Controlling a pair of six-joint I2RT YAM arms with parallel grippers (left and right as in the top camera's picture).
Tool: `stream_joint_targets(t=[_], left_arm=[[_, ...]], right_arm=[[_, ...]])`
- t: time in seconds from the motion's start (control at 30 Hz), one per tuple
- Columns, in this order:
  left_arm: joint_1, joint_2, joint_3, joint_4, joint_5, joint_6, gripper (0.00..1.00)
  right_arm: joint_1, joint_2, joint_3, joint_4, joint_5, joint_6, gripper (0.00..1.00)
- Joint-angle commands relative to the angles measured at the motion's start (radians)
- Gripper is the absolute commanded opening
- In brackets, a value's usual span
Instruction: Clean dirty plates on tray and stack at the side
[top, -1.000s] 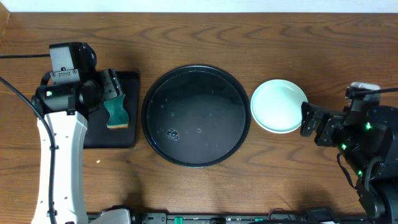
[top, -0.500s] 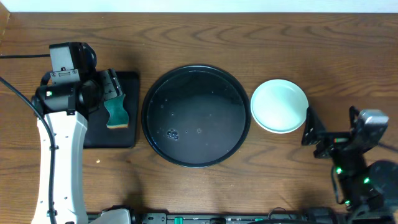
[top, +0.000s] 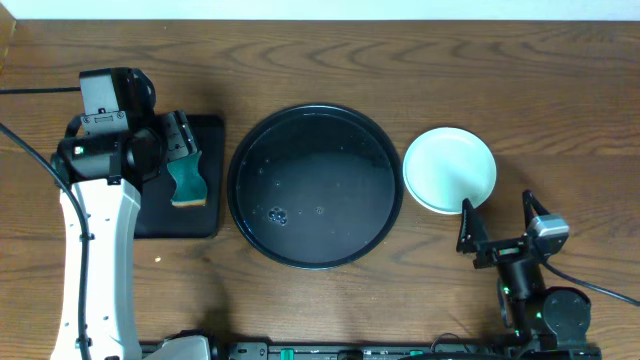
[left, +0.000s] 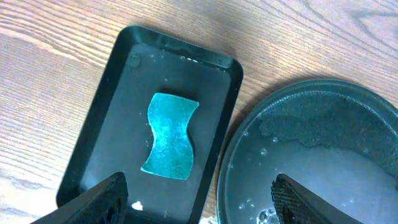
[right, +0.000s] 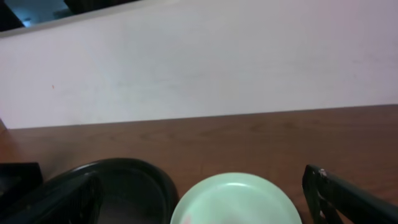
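Note:
A stack of light plates (top: 449, 169) sits on the wood table just right of the large round black tray (top: 315, 186); only the top plate shows, pale blue-green. It also shows in the right wrist view (right: 236, 200), with a faint red mark near its lower left. The tray holds only water drops and also shows in the left wrist view (left: 323, 162). My right gripper (top: 497, 228) is open and empty, below and right of the plates, apart from them. My left gripper (top: 181, 142) is open and empty above the green sponge (top: 187, 182).
A small rectangular black tray (top: 180, 176) at the left holds the green sponge, also seen in the left wrist view (left: 170, 135). A white wall runs behind the table's far edge (right: 199, 62).
My right arm has drawn back from the plates toward the table's front edge, gripper open. The plates, tray and left arm have not moved.

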Motion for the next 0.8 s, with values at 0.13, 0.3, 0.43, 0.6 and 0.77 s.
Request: stream_joint_targets(t=[0.13,0.3,0.43,0.6,0.77], left_arm=[[0.002,0.0,0.012,0.0,-0.001,-0.005,0.75],[0.002,0.0,0.012,0.0,-0.001,-0.005,0.75],[0.002,0.0,0.012,0.0,-0.001,-0.005,0.75],[0.002,0.0,0.012,0.0,-0.001,-0.005,0.75],[0.002,0.0,0.012,0.0,-0.001,-0.005,0.75]], right_arm=[[0.005,-0.066,-0.122,0.102,-0.011,0.035,0.99],[0.021,-0.066,-0.147,0.083,-0.003,0.034,0.99],[0.024,-0.066,-0.147,-0.011,-0.003,0.034,0.99],[0.024,-0.065,-0.147,-0.015,-0.004,0.031,0.99],[0.024,-0.065,-0.147,-0.015,-0.003,0.031,0.99]])
